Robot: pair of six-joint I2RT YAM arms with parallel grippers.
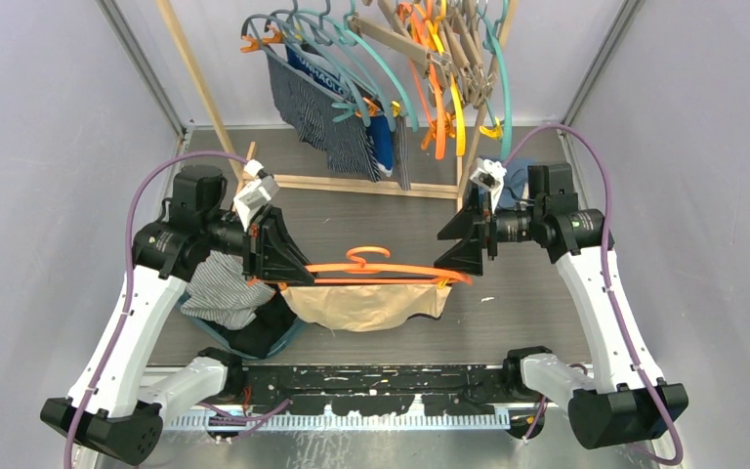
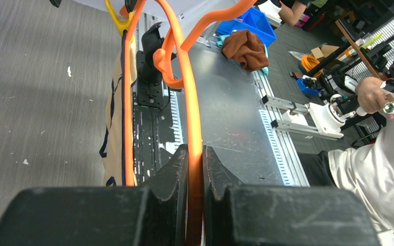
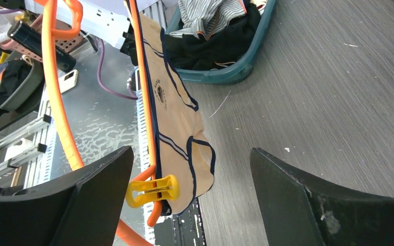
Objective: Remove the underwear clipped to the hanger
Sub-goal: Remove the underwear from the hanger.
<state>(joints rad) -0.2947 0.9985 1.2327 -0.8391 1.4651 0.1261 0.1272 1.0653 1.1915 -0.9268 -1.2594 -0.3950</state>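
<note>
The left pincer is closed tight on the top bar of the orange hanger, with the bar running straight out from between its fingers. This grip seems meant to hold the hanger level and steady above the surface while the other arm works. The beige underwear with navy trim hangs from the hanger's lower bar, just beyond the left pincer and stretching toward the right pincer. The right pincer stands wide open and holds nothing. Its two fingers sit either side of the hanger's far end, where a yellow clip pins a corner of the cloth to the bar. The clip lies close to one finger and well apart from the other, so the opening is not yet centred on it. The wide gap probably gives room to come in around either the clip or the cloth below it. Whether a second clip holds the corner nearest the left pincer cannot be told. A teal basket with striped and dark clothes in it sits below and beside the left pincer, a likely drop spot for freed garments. More pinstriped underwear hangs on the rack well beyond both pincers, so much of the task appears to remain.
</note>
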